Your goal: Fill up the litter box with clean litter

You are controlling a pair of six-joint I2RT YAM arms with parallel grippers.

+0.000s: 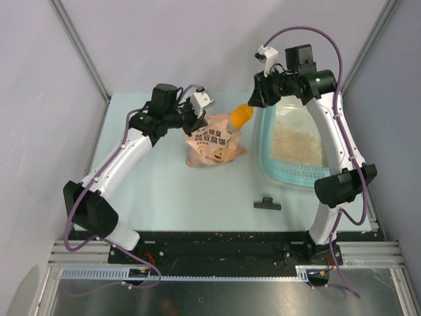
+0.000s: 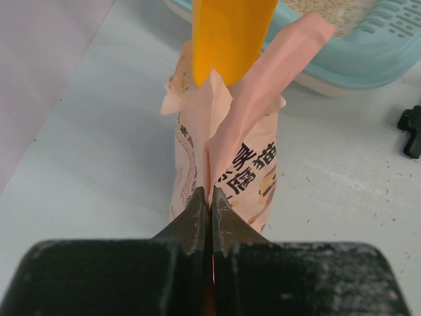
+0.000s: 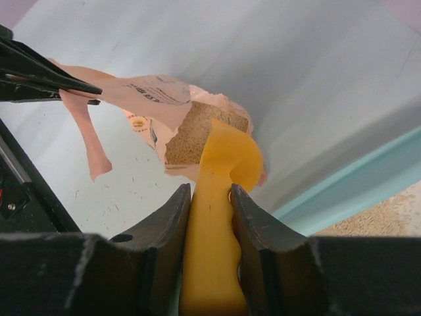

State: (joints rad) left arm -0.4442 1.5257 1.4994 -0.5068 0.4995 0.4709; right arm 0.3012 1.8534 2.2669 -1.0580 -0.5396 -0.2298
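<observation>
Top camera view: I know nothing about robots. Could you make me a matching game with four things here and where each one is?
Things:
1. orange scoop
2. pink-orange litter bag
3. light-teal litter box
4. black clip

States:
A. pinched at its torn top by the left gripper
B. lying alone on the table
C. holding pale clean litter
D. clamped in the right gripper, bowl at the bag's mouth

Pairs: 1-D, 2-A, 3-C, 4-B.
</observation>
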